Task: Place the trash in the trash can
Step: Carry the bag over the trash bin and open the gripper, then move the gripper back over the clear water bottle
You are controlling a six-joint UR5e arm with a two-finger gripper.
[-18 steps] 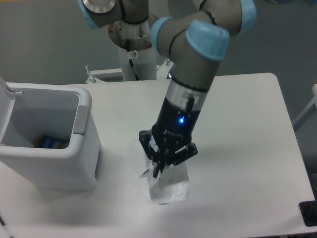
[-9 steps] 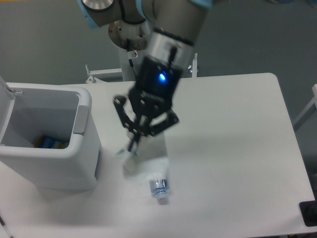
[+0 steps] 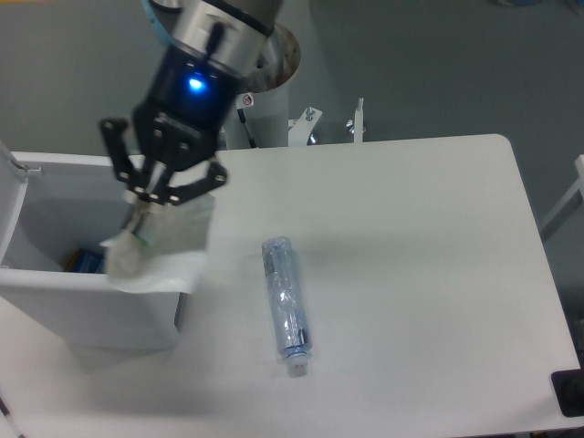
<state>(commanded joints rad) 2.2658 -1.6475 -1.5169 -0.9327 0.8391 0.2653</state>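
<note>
I have the black two-finger gripper (image 3: 149, 203) hanging over the right rim of the boxy white plastic trash can (image 3: 87, 315), its blue status light showing on the wrist above. The fingers (image 3: 160, 179) are drawn in close on the crumpled white paper-like wrapper (image 3: 161, 251), pinching it near its top edge. The wrapper droops below the fingers and covers the can's right wall from my view, so I cannot tell whether it touches the rim or hangs just in front of it. Part of it sits over the can's opening and part hangs outside.

The can stands at the left edge of the white rectangular table (image 3: 420, 274), its hinged lid (image 3: 7, 196) tipped up at the far left. Down in the grey inside I see 1 small blue and yellow item (image 3: 85, 262) lying on the bottom; it is too small for me to say what it is.

The slim clear plastic bottle (image 3: 286, 304) lies flat on the table, to the right of the can and apart from it, with nothing touching it. Its white cap (image 3: 296, 369) points toward the near edge and its base points away from me. Its label is too faint for me to make out.

Behind the table I see the arm's pale round base column (image 3: 267, 109) and a grey floor.
</note>
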